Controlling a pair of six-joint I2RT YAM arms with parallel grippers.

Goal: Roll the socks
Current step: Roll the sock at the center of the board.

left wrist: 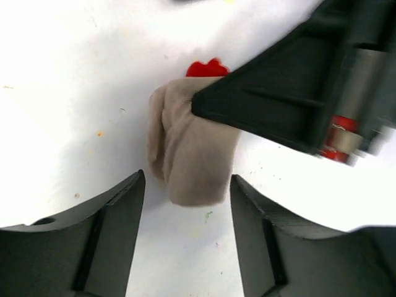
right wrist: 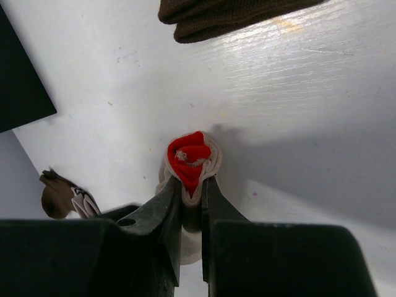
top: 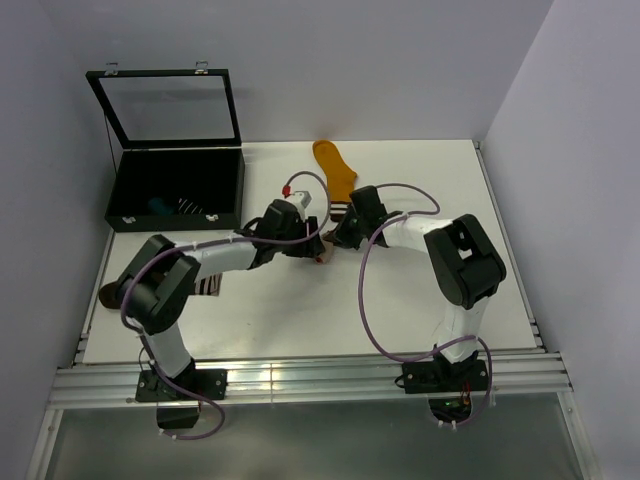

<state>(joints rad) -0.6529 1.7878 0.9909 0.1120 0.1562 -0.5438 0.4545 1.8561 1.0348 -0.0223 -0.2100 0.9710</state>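
Note:
A beige sock [left wrist: 192, 161] with a red end [left wrist: 207, 68] lies rolled up on the white table [top: 400, 290]. My right gripper [right wrist: 192, 182] is shut on the roll's end, where the red core [right wrist: 189, 158] shows in the right wrist view. My left gripper [left wrist: 187, 179] is open, with its fingers on either side of the roll's other end and not touching it. In the top view both grippers, left [top: 308, 245] and right [top: 336, 240], meet at mid-table over the roll [top: 322, 257]. A mustard sock [top: 335, 170] lies flat behind them.
An open black case [top: 176, 190] stands at the back left with a teal sock [top: 158, 207] and a striped sock [top: 190, 207] inside. A brown sock [top: 110, 293] lies at the left edge. The mustard sock's brown-striped cuff [right wrist: 229, 15] lies just beyond the roll.

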